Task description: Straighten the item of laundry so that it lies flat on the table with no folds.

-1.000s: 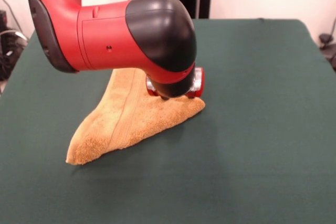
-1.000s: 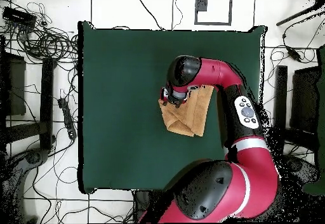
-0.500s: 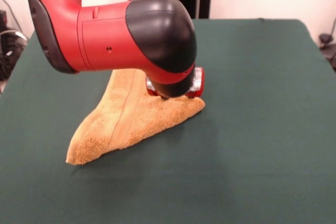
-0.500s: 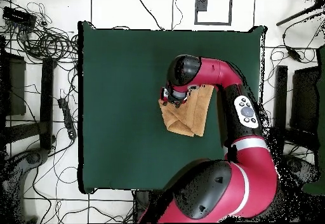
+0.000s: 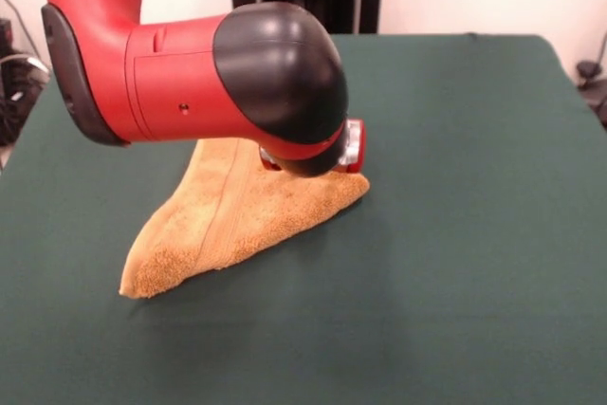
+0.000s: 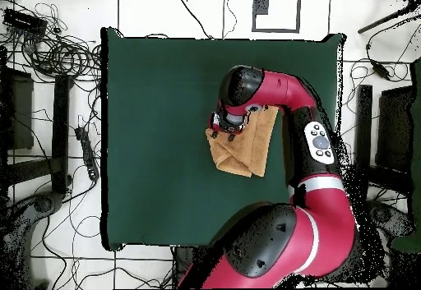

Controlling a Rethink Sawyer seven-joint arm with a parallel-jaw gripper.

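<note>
Golden-orange terry is what I read first from the left of the front view: the item of laundry lies folded over on itself, a rough triangle with its near-left corner pointing toward the camera and its right corner tapering out under the wrist. I can see a flat woven band running lengthwise along the upper layer, and a doubled edge along the near side, so the cloth is not flat. It sits left of centre on the table, whose dark green cover is bare all round it in this view.

Above the towel I see the arm, red shell with a black rounded joint, reaching across from the left and hiding the towel's far part. Below the joint the gripper shows only as a red and silver body low over the towel's right corner. Its fingers are hidden behind the joint; I cannot tell whether they are spread, together or pinching cloth.

In the overhead view I note the towel right of the table's middle, with the gripper at its upper-left corner and the arm running along its right side. Cables lie on the floor to the left of the table.
</note>
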